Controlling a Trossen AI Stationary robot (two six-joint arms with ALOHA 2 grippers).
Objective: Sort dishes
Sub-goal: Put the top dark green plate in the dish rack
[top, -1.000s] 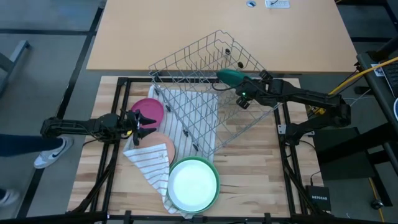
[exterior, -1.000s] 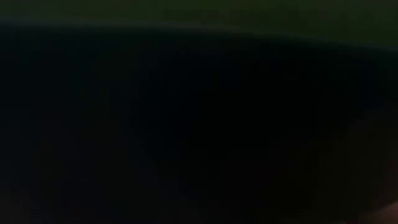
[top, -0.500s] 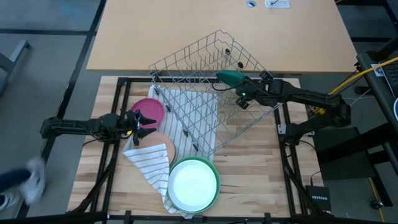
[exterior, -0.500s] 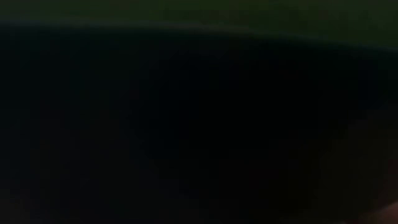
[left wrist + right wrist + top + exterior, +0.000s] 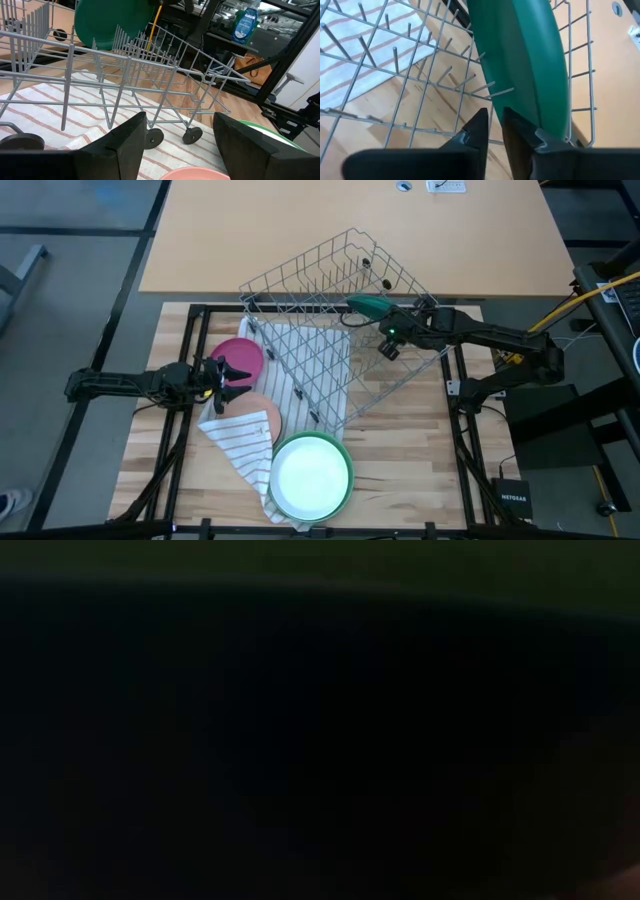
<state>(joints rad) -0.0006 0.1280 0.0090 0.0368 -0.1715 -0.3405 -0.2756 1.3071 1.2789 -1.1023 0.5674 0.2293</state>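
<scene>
A small black box [image 5: 514, 500] beside the table reads "NETGEAR".

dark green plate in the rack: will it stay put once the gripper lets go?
Probably stiff: the dark green plate keeps its shape on edge. Smooth-looking, so likely slippery. It may tip or roll unless the wire rack tines hold it.

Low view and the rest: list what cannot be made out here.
- Low view: nearly all dark, something close blocks it; nothing identifiable.
- High view: striped cloth hides part of the peach plate.
- Right wrist view: dark green plate cut off by the top edge; whether the right gripper still pinches it is unclear.
</scene>
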